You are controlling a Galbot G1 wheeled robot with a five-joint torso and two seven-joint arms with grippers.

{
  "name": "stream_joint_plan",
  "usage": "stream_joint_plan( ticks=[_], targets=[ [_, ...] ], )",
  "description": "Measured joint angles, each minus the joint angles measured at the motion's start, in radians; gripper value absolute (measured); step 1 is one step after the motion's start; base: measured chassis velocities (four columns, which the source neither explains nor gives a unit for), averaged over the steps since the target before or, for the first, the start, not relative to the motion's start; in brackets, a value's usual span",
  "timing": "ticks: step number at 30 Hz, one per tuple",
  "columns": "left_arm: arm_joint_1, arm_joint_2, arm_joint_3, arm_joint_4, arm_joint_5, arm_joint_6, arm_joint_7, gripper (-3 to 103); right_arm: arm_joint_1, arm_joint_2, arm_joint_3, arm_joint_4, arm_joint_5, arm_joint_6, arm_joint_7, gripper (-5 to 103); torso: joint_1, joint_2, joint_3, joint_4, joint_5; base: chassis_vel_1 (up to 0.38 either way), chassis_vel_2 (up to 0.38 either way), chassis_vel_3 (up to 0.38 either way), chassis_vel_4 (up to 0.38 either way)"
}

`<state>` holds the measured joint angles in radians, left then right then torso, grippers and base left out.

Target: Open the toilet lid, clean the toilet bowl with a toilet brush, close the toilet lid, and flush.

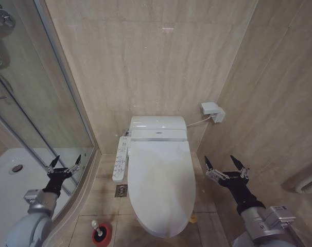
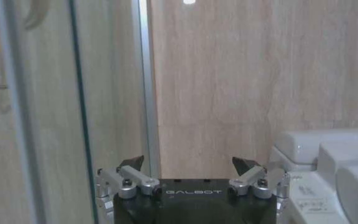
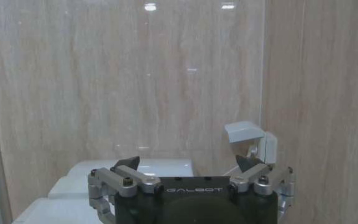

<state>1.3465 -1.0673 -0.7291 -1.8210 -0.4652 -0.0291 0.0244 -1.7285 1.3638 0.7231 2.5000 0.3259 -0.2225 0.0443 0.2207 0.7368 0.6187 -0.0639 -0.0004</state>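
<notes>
Toilet lid: the toilet lid [image 1: 161,180] is seen shut, lying flat over the seat in the middle of the floor, with its front edge nearest the robot.
Toilet bowl: it is hidden under the shut lid, so its stains cannot be seen.
Toilet brush: the toilet brush [image 1: 100,232] is seen standing in its red cup on the floor, near the front left corner of the toilet.
Left end effector: the left end effector [image 1: 64,164] is held up in the air beside the shower glass [image 1: 37,103], well apart from the lid. Its fingers are spread wide and nothing is held.
Right end effector: the right end effector [image 1: 226,164] is held up to the right of the toilet, near the wall. Its fingers are spread wide too, and nothing is held.
Control panel: a long white button panel [image 1: 120,159] is fixed along the left side of the toilet.
Step in hand: the lid is not yet opened, so lifting it is likely first.
How to do it well: the lid should be caught by its front edge and swung up slowly. The button panel should not be bumped.
</notes>
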Motion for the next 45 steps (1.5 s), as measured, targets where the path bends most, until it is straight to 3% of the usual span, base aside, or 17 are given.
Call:
stream_joint_plan(
  ticks=[8, 11, 18, 31, 32, 39, 40, 45],
  targets=[
    [-0.148, 0.065, 0.107, 0.157, -0.015, -0.029, 0.013, 95, 0.0, 0.0, 0.0, 0.0, 0.0, 0.0, 0.0, 100, 0.0, 0.0, 0.0, 0.0001, 0.0002, 0.0, 0.0, 0.0, 0.0],
    [-0.266, 0.085, 0.201, 0.233, -0.016, -0.034, 0.015, 92, 0.0, 0.0, 0.0, 0.0, 0.0, 0.0, 0.0, 100, 0.0, 0.0, 0.0, -0.0002, 0.0003, 0.0, 0.0, 0.0, 0.0],
    [-0.396, 0.094, 0.302, 0.325, -0.021, -0.07, 0.022, 92, 0.0, 0.0, 0.0, 0.0, 0.0, 0.0, 0.0, 100, 0.0, 0.0, 0.0, 0.0, 0.0005, 0.0, 0.0, 0.0, 0.0],
    [-0.703, 0.094, 0.535, 0.606, -0.027, -0.133, 0.066, 89, 0.0, 0.0, 0.0, 0.0, 0.0, 0.0, 0.0, 100, 0.0, 0.0, 0.0, 0.0, 0.0005, 0.0, 0.0, 0.0, 0.0],
    [-0.732, 0.089, 0.56, 0.634, -0.026, -0.143, 0.078, 71, 0.0, 0.0, 0.0, 0.0, 0.0, 0.0, 0.0, 100, 0.0, 0.0, 0.0, 0.0001, 0.0004, 0.0, 0.0, 0.0, 0.0],
    [-0.851, 0.059, 0.661, 0.747, -0.016, -0.181, 0.123, 71, 0.0, 0.0, 0.0, 0.0, 0.0, 0.0, 0.0, 100, 0.0, 0.0, 0.0, -0.0001, 0.0004, 0.0, 0.0, 0.0, 0.0],
    [-0.872, 0.051, 0.674, 0.771, -0.01, -0.19, 0.131, 55, 0.0, 0.0, 0.0, 0.0, 0.0, 0.0, 0.0, 100, 0.0, 0.0, 0.0, -0.0001, 0.0006, 0.0, 0.0, 0.0, 0.0],
    [-0.95, 0.018, 0.721, 0.878, 0.012, -0.238, 0.177, 55, 0.0, 0.0, 0.0, 0.0, 0.0, 0.0, 0.0, 100, 0.0, 0.0, 0.0, 0.0002, 0.0005, 0.0, 0.0, 0.0, 0.0]
  ],
)
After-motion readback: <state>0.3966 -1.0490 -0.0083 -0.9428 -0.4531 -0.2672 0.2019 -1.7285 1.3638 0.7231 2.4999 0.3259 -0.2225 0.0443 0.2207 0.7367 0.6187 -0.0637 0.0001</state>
